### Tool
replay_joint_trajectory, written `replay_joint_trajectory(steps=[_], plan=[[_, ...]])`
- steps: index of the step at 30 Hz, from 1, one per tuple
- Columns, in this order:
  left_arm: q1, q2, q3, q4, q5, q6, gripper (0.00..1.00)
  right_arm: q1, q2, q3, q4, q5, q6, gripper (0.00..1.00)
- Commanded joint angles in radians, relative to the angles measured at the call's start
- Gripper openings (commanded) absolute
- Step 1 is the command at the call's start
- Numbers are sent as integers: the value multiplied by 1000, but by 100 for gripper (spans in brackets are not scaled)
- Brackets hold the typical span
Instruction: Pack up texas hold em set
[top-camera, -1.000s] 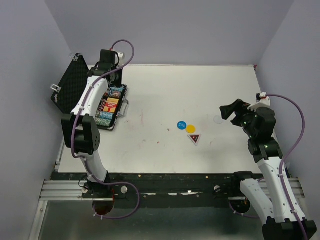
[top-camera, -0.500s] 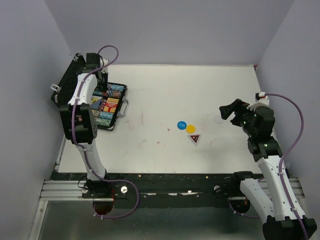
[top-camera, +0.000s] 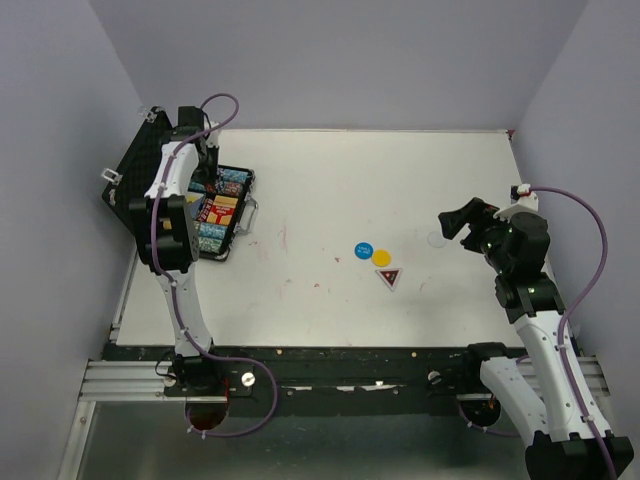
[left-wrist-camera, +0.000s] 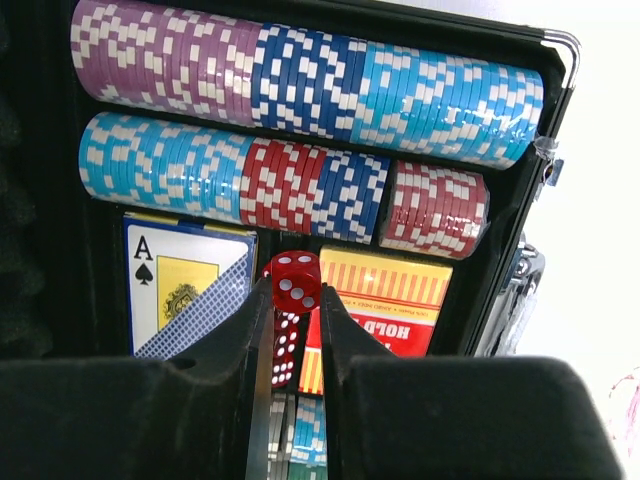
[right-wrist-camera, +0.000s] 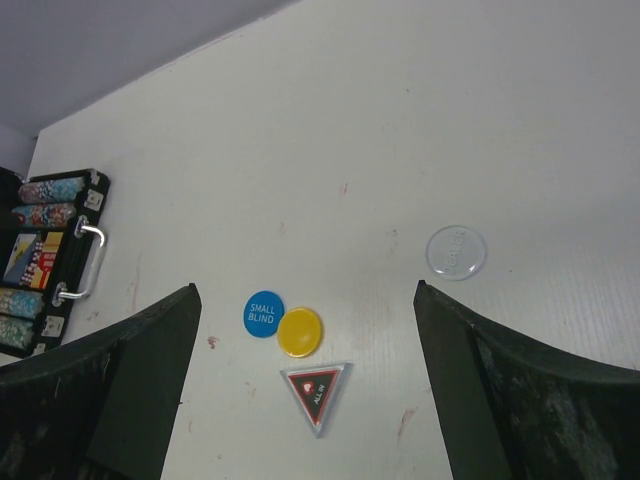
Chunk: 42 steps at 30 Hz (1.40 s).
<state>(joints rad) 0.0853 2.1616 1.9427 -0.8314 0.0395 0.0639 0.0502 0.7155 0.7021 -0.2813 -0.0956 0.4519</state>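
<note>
The left tool (left-wrist-camera: 293, 304) is closed on a red die (left-wrist-camera: 296, 282), pinching two opposite faces at its very tips. It is above the open case (left-wrist-camera: 503, 250), which sits at the far left of the tabletop (top-camera: 400, 170). Directly below, more red dice (left-wrist-camera: 284, 352) lie in the narrow slot between the two card decks (left-wrist-camera: 186, 300). To do this step well, I judge, the tool should lower straight down until the die lines up with that slot. It should then part only a little, since the deck edges on either side could catch a finger or tip the die onto the cards. A drop from height risks a bounce into the chips (left-wrist-camera: 300, 90).

The right tool (top-camera: 456, 222) hangs wide open over the right side of the tabletop, holding nothing.

Only the left wrist view shows the die and the grip clearly; from overhead the slot shows beside the arm. Only the overhead view shows the foam lid (top-camera: 135, 185) leaning open. The right wrist view shows what is not yet packed: a blue disc (right-wrist-camera: 263, 313) touching a yellow disc (right-wrist-camera: 300, 332), a triangular token (right-wrist-camera: 316, 383) just beside them, and a clear disc (right-wrist-camera: 456, 251) well apart.
</note>
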Motion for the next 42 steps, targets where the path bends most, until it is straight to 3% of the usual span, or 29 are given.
replay_joint_trajectory(steps=[1,28,33,42], plan=[[11,55,76,-49,13,5,23,-6,2,8,5,-10,-13,95],[14,106,93,-69,-20,-39,31,-6,15,2,10,-9,-12,95],[13,103,104,-72,-13,-56,40,-6,16,2,10,-9,-12,95],[14,98,104,-71,-16,-59,45,-6,18,0,10,-7,-13,95]])
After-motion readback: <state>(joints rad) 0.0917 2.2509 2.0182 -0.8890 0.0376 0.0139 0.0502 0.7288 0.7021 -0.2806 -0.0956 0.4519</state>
